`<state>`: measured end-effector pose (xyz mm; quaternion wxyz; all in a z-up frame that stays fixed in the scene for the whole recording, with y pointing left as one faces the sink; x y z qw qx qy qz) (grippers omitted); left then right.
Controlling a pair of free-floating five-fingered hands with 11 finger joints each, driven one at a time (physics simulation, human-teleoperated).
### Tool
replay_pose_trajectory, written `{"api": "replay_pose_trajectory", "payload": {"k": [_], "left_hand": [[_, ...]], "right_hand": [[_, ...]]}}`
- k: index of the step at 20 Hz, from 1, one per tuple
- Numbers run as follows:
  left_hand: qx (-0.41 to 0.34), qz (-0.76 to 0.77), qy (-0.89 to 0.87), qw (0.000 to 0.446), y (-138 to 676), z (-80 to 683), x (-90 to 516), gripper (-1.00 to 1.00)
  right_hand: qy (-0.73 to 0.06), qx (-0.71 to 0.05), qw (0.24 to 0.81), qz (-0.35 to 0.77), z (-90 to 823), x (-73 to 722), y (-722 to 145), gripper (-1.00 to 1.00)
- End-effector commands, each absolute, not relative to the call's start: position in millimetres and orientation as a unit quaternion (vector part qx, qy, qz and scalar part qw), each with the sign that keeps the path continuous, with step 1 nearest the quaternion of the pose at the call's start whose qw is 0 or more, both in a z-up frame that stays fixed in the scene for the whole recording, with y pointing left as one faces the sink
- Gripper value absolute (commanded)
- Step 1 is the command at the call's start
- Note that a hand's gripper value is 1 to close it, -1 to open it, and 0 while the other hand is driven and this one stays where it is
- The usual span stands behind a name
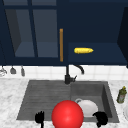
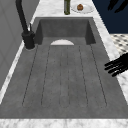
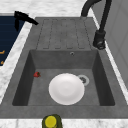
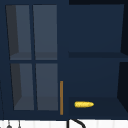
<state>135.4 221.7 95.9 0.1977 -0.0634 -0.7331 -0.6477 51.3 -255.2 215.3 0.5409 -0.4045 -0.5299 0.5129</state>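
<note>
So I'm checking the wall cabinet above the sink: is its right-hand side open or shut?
Open. The right side of the wall cabinet shows bare shelves with a corn cob lying on the lower one; the left glass door is shut.

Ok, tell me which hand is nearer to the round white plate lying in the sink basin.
Right. The right hand hovers at the basin's front edge just beside the round white plate; the left hand hangs over the drainboard side, beyond the big red ball.

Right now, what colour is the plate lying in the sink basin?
White; the plate shows best in the right side view.
</note>
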Motion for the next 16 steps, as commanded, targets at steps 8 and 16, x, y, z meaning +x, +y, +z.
{"api": "replay_pose_trajectory", "payload": {"k": [8,16], "left_hand": [[-0.104,-0.654,-0.737,0.135,220.6,103.6,135.2,-1.0],[-0.079,-0.643,-0.741,0.177,218.0,101.6,132.1,-1.0]], "right_hand": [[-0.53,-0.405,0.541,0.513,215.3,51.3,-255.2,0.0],[-0.53,-0.405,0.541,0.513,215.3,51.3,-255.2,0.0]]}}
